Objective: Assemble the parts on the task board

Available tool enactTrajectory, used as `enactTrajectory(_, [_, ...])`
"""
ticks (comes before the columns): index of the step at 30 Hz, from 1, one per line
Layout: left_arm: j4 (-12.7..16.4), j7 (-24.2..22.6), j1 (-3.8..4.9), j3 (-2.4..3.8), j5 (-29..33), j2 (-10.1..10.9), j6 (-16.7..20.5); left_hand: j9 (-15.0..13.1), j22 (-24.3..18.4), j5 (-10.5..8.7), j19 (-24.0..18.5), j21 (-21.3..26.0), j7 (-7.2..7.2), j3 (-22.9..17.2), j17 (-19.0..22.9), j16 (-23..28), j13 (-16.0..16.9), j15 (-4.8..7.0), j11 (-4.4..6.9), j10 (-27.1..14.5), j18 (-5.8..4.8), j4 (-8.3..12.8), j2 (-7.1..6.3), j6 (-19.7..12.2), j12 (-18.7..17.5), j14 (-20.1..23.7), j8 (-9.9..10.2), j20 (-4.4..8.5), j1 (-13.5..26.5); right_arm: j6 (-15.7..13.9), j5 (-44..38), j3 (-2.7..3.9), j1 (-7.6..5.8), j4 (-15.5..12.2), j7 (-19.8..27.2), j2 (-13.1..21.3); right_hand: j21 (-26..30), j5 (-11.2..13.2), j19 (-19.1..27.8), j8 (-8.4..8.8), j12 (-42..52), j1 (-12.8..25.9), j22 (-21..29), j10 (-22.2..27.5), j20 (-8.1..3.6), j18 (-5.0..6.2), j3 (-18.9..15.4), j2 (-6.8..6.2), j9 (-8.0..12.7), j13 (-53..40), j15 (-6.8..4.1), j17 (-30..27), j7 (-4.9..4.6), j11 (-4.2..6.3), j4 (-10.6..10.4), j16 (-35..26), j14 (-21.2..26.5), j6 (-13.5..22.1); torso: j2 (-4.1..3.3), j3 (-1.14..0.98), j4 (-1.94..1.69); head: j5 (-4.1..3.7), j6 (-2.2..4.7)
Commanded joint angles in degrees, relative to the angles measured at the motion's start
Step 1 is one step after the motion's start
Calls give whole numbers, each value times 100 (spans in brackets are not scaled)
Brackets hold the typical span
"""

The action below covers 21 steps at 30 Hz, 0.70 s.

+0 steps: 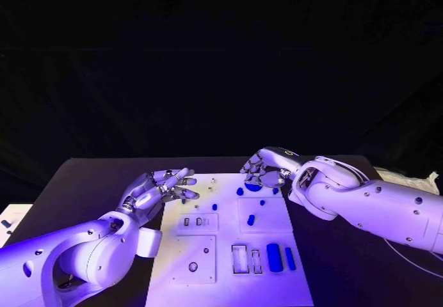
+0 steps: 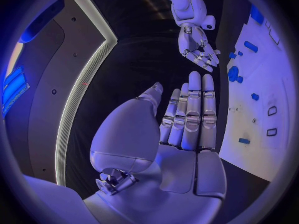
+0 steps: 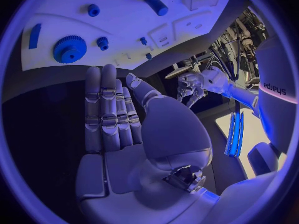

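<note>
Task board (image 1: 231, 268): white plate, flat at centre of black surface (image 1: 83, 179), long axis running away from the robot.

Left hand (image 1: 159, 190): hovering over the surface just beside the board's left edge, near its far end. Fingers straight and held side by side, thumb set apart, nothing held; confirmed in left wrist view (image 2: 187, 119), palm bare.

Right hand (image 1: 263, 171): positioned at the board's far edge, above the gear (image 1: 253, 187). Fingers extended and pressed together, thumb apart, nothing held; palm bare in right wrist view (image 3: 109, 109). Contact with the gear: none.

Parts on the board:
- Gear, blue, toothed, at the far end, lying flat; also visible in right wrist view (image 3: 69, 48).
- Small blue peg (image 1: 240, 190) just beside the gear, toward the left.
- Small blue piece (image 1: 214, 206) left of centre.
- Short blue pin (image 1: 251, 220) in the square raised panel (image 1: 263, 217) at mid-board.
- Large blue cylinder (image 1: 274, 257) lying at the near right, with a thin blue bar (image 1: 290, 258) just beside it at the board's right edge.
- Rectangular slots (image 1: 246, 259) left of the cylinder, near it.
</note>
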<state>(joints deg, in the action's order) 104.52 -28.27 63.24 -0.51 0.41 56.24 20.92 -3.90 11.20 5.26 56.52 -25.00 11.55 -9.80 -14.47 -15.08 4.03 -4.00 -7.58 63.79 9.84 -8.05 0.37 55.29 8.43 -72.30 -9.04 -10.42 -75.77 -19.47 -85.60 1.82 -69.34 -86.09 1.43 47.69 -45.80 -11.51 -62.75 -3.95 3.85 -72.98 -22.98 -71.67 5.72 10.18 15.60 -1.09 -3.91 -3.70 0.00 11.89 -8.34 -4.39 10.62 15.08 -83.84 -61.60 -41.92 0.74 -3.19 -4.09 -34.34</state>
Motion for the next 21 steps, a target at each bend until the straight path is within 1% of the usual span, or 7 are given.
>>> enactTrajectory(1, [94,-7,32,15,58,26,-178,10,3,-4,40,-7,-1,-2,-8,22,-8,-4,-12,45,63,42,-16,23,-22,-30,38,1,-45,598,-1104,5,-60,-20,-684,-40,-377,24,-170,36,-38,12,-421,85,-22,-18,34,-94,7,3,-35,153,38,25,-79,169,-274,59,-115,6,-68,-45,0])
enactTrajectory(3, [131,-6,50,20,60,41,-176,10,3,-4,42,-8,-1,-2,-11,22,-9,-3,-12,46,63,42,-17,24,-26,-33,41,1,-45,725,-1273,5,-95,-31,-809,-61,-813,29,-368,31,-37,17,-977,161,-33,-93,79,-141,4,4,-45,291,50,25,-140,348,-277,86,-145,12,-87,-67,-5])
enactTrajectory(5, [158,-3,68,23,61,55,-173,10,3,-4,42,-8,-1,-2,-11,22,-9,-3,-12,46,63,42,-17,24,-26,-33,41,1,-45,830,-1398,6,-120,-45,-901,-75,-1225,48,-534,31,-31,26,-1492,227,-46,-155,117,-219,1,0,-43,461,56,35,-218,600,-285,107,-164,13,-96,-78,-5])
enactTrajectory(7, [182,1,85,25,61,71,-171,11,3,-5,45,-9,1,-1,-21,25,-9,-2,-13,48,63,42,-21,24,-37,-39,49,2,-42,949,-1502,6,-143,-53,-981,-93,-1637,70,-706,30,-27,12,-2034,295,-48,-230,168,-258,-1,0,-51,623,71,30,-305,846,-250,115,-186,16,-102,-90,-4])
enactTrajectory(12, [206,4,120,28,62,94,-158,11,3,-5,46,-9,2,0,-26,27,-10,-3,-15,48,63,41,-24,23,-43,-42,54,2,-40,1234,-1680,6,-176,-40,-1116,-134,-2324,88,-931,21,-36,-64,-2946,382,-35,-353,284,-355,-9,0,-57,951,87,16,-515,1308,-228,105,-213,19,-118,-90,-5])
enactTrajectory(16, [219,1,138,29,62,113,-148,11,3,-6,46,-9,3,2,-30,30,-10,-3,-15,49,63,41,-27,23,-48,-42,57,2,-38,1382,-1755,5,-185,2,-1175,-174,-2646,114,-1027,27,-33,-123,-3375,410,-26,-409,344,-425,-9,-1,-54,1139,87,14,-648,1575,-180,109,-235,19,-126,-85,-13])
enactTrajectory(21, [237,0,154,29,62,133,-140,11,3,-6,46,-9,3,2,-30,30,-10,-3,-15,49,63,41,-27,23,-48,-42,57,2,-38,1462,-1795,4,-188,111,-1173,-257,-2773,133,-1071,25,-33,-147,-3554,428,-19,-435,370,-441,-9,0,-56,1215,88,3,-714,1689,-168,108,-267,13,-141,-90,-16])
